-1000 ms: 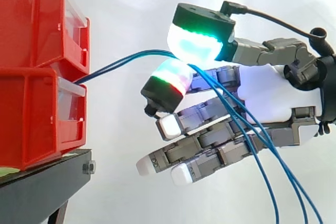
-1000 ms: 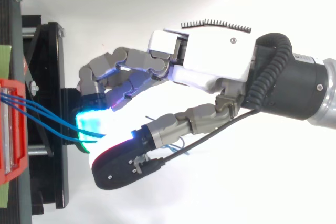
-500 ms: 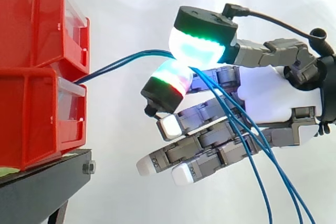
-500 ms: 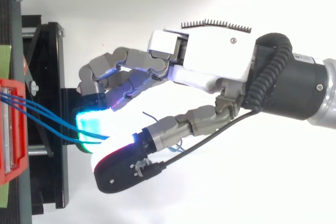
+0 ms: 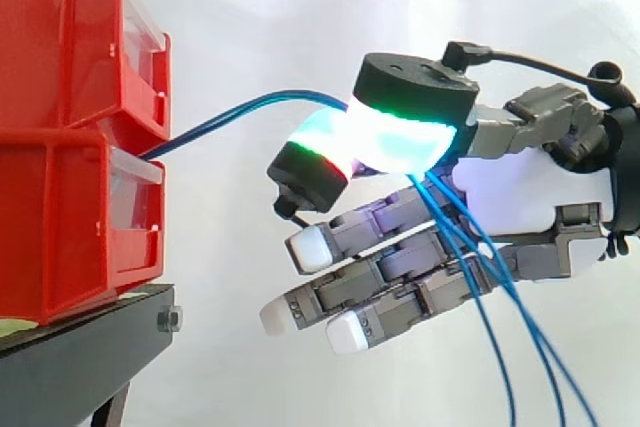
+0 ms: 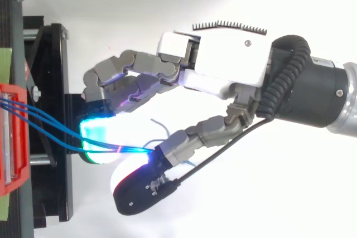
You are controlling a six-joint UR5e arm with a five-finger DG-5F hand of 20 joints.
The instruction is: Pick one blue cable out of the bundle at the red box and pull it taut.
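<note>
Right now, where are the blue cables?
In the side view the blue cables leave the red box at left, arc right between the glowing pads of the hand, then hang down at lower right.

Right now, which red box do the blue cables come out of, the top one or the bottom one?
The bottom red box: the blue cables slip in at its open top front, just beneath the top red box.

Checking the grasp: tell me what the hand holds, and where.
The hand pinches the blue cables between two pads, mid-length, a little out from the red bins.
</note>
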